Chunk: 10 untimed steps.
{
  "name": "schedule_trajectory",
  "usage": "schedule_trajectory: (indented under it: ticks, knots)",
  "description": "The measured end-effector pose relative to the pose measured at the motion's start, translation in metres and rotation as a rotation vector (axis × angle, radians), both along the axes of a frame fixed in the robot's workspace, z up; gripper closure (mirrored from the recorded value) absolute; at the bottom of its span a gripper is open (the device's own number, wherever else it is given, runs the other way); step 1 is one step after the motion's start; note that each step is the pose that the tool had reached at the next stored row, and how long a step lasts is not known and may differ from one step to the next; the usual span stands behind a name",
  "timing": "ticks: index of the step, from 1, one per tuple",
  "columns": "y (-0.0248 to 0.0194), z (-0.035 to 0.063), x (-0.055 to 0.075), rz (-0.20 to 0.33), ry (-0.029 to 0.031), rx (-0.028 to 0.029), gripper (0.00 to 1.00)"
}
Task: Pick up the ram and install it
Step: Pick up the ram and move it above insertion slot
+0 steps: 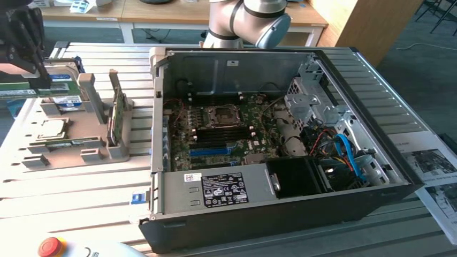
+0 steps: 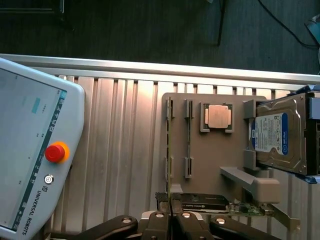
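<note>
My hand (image 2: 171, 212) is clamped on the ram (image 2: 168, 145), stick edge-on and running lengthwise straight out from it above the grey tray (image 2: 215, 165), with the open computer (image 1: 286, 160) well off to the exterior view's right.

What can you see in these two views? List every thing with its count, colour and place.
computer case: one, black, open, exterior view's right
motherboard: one, green, inside the case
holder tray: one, grey, beside the case
processor chip: one, silver, on the tray
hard drive: one, silver, blue label, on the tray
circuit card: one, green, upright on the tray
teach pendant: one, pale grey, on the slatted table
ram: two, green, one held above the tray, one in the tray's slots
robot arm: one, silver, beyond the case
pincer: one, black, shut on the ram
</note>
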<state>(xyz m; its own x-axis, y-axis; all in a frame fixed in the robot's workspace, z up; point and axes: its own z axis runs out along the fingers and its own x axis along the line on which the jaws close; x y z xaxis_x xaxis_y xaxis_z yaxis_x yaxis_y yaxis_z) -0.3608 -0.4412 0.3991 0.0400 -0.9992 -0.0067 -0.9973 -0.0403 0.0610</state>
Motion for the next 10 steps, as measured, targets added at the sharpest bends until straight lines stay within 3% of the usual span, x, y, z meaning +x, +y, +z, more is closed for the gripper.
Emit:
schedule_trajectory:
  ticks: [10]
  knots:
    - [-0.003,0.0,0.018,0.0,0.0017,0.0,0.88]
